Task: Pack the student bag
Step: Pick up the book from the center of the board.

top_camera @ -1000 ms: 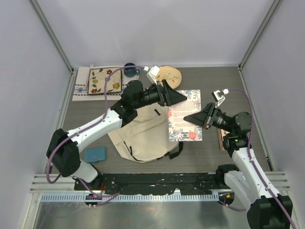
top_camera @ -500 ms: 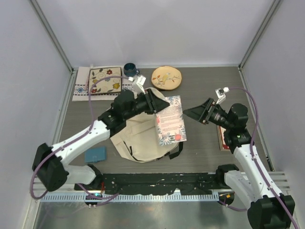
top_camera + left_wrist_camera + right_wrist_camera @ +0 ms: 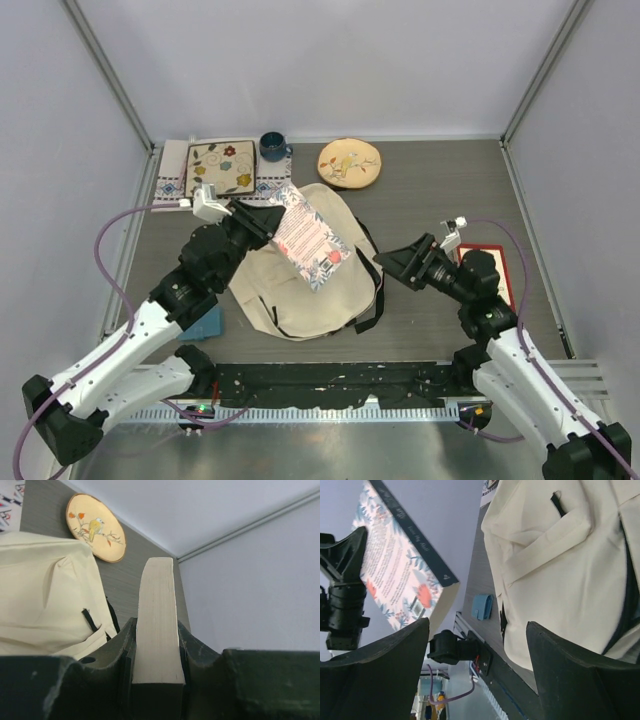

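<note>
While the book [image 3: 309, 238] is held clear of the table, the step in hand is judged to be its carriage to the bag [image 3: 300, 300].

- Bag: laid flat at mid-table between the two arms. Its opening cannot be made out.
- Left gripper [image 3: 264, 222]: closed partway on the book, whose edge is clamped between both fingers. The arm is stretched forward and inward, and the book is tilted above the bag's far-left part.
- Right gripper [image 3: 388, 260]: jaws are spread wide and nothing is held. The arm is bent and pointed at the bag's right edge, near it.
- Next move, as judged: the bag's mouth must be found and parted, probably by the right gripper, so that the book can be slid in.
</note>
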Motion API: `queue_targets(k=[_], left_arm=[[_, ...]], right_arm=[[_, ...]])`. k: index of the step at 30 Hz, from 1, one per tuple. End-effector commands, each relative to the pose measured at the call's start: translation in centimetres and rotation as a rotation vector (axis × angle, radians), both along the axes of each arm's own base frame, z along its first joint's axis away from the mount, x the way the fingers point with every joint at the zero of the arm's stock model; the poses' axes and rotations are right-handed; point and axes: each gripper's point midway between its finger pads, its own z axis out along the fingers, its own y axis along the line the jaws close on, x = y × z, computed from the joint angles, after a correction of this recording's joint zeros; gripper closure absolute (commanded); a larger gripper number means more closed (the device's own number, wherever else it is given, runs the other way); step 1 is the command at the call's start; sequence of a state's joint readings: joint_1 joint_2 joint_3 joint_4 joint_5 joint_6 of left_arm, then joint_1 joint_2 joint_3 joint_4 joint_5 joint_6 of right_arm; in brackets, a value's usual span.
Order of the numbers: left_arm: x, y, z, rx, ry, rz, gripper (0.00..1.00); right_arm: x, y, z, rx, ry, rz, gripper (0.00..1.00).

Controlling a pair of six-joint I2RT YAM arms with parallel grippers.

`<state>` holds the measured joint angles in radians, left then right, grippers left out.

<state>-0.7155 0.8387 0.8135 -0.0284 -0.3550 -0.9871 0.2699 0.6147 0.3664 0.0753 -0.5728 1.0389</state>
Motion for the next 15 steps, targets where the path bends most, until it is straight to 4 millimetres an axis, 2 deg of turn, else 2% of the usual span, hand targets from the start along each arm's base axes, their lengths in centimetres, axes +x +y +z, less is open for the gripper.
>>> queue_targets(k=[1,2,5,6,8,9,10,15], left_arm=[[0.6,0.5,1.9,-0.195,-0.041,0.058,1.0],[0.6,0.4,2.3,-0.228,-0.05,0.055,1.0],[0.6,-0.4,2.0,-0.268,-0.053,0.021,1.0],[0.8,-0.7,1.6,-0.271,-0.05,0.015,1.0],[0.7,-1.1,2.1,-0.307,-0.06,-0.005,1.0],[0.9,-1.4,1.6,-0.311,-0.054,-0.009,1.0],[0.8,-1.5,2.0,-0.334,-0.069,-0.017,1.0],[0.8,-2.1,2.1,-0.372,-0.076,-0.045,1.0]], right_arm=[[0.7,1.3,3.4,0.137,-0.082,-0.068,0.17],[0.2,2.2,4.0,0.168,-0.091,-0.042,0.17],[0.1,3.7,3.8,0.206,-0.071,-0.041,0.17],[0.3,4.2,2.9,0.201,-0.043,-0.038,0.17],[-0.2,5.4,2.9,0.231,-0.036,-0.007,0.17],[0.0,5.8,1.6,0.22,-0.002,-0.012,0.17],[-0.1,6.1,2.1,0.243,-0.019,0.0,0.17],[-0.7,8.1,2.1,0.262,-0.015,0.034,0.16]])
